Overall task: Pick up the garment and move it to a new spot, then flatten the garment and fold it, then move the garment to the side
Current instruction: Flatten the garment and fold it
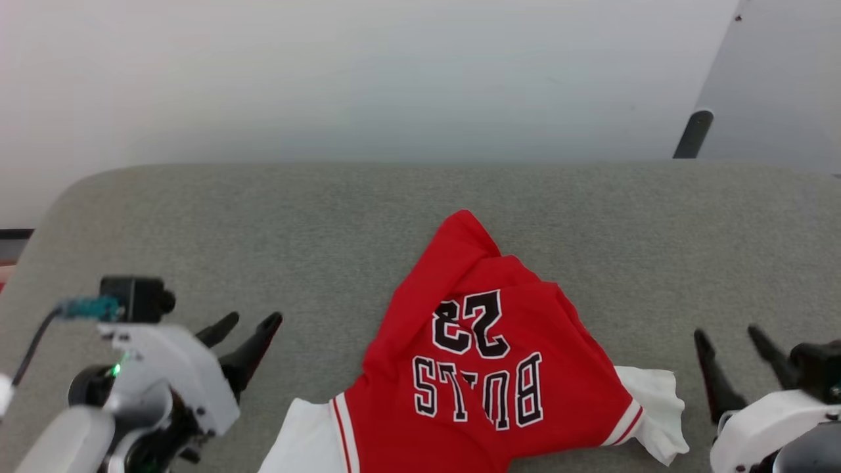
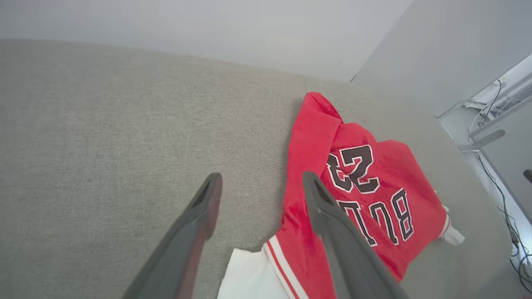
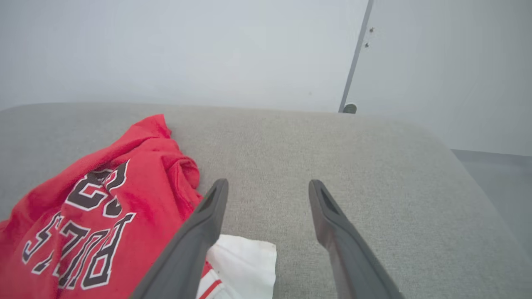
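Wide-jawed left pincer, right pincer beside garment; bare grey surface beyond

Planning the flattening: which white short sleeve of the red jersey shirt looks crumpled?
The white short sleeve beside the right gripper; the other sleeve lies smooth near the left gripper.

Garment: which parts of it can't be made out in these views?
- Head view: the garment has its near end and one white sleeve cut off by the bottom edge.
- Left wrist view: a finger of the left gripper covers some lettering.
- Right wrist view: a finger of the right gripper hides part of the other sleeve.
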Controlling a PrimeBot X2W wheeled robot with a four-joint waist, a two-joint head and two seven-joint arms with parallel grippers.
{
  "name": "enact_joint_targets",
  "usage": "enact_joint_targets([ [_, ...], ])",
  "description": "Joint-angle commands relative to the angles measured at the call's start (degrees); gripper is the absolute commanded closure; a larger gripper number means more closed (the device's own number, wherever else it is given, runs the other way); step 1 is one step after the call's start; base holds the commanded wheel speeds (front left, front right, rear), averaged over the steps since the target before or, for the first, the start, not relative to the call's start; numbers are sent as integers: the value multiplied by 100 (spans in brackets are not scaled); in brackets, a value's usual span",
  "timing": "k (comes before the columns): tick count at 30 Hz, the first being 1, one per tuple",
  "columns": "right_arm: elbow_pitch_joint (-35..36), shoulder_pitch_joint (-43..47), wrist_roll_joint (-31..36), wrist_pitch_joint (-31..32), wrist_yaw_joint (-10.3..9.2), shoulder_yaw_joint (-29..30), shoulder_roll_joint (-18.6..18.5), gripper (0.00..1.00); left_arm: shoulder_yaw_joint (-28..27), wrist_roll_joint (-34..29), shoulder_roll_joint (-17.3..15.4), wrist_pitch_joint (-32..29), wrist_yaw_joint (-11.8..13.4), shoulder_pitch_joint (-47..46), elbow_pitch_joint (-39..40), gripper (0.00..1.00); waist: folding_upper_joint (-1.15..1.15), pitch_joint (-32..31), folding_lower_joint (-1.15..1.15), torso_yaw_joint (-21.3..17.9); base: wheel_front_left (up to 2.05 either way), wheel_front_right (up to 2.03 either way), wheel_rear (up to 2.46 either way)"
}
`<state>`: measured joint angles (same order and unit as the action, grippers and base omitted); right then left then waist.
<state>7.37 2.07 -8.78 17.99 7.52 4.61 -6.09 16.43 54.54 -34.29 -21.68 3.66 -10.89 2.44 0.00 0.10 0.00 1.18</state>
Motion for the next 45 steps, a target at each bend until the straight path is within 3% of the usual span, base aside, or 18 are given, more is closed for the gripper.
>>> enact_joint_targets([
  [1, 68, -104, 67, -174, -6, 44, 43, 0, 48, 85, -7, -188, 68, -175, -8, 0, 0, 70, 0, -98, 0, 0, 0],
  [8, 296, -422, 349, -1255, -6, 243, 210, 0, 444, 401, 43, -1526, 371, -926, -258, 0, 0, 320, 0, -450, 0, 0, 0],
  [18, 211, -609, 456, -1592, -6, 421, 309, 0, 957, 487, 1, -2775, 698, -1344, -575, 0, 0, 676, 0, -815, 0, 0, 0],
  [25, 86, -757, 401, -1707, -6, 445, 326, 0, 1218, 327, 30, -3085, 782, -1538, -921, 0, 0, 982, 0, -1021, 0, 0, 0],
  [36, -65, -941, 324, -1831, -6, 411, 328, 0, 1520, 56, 108, -2999, 559, -1701, -1781, 0, 0, 1285, 0, -1148, 0, 0, 0],
  [37, -73, -957, 325, -1844, -6, 409, 328, 0, 1523, 73, 136, -2977, 508, -1716, -1878, 4, 0, 1307, 0, -1144, 0, 0, 0],
  [38, -85, -967, 329, -1848, -6, 405, 328, 0, 1516, 96, 175, -2923, 469, -1742, -1967, 65, 0, 1326, 0, -1140, 0, 0, 0],
  [39, -94, -981, 335, -1858, -6, 401, 328, 0, 1508, 111, 212, -2907, 440, -1766, -2075, 100, 0, 1345, 0, -1137, 0, 0, 0],
  [45, -122, -1044, 345, -1893, -6, 394, 328, 0, 1551, 69, 191, -2809, 117, -1965, -2487, 100, 0, 1410, 0, -1117, 0, 0, 0],
])
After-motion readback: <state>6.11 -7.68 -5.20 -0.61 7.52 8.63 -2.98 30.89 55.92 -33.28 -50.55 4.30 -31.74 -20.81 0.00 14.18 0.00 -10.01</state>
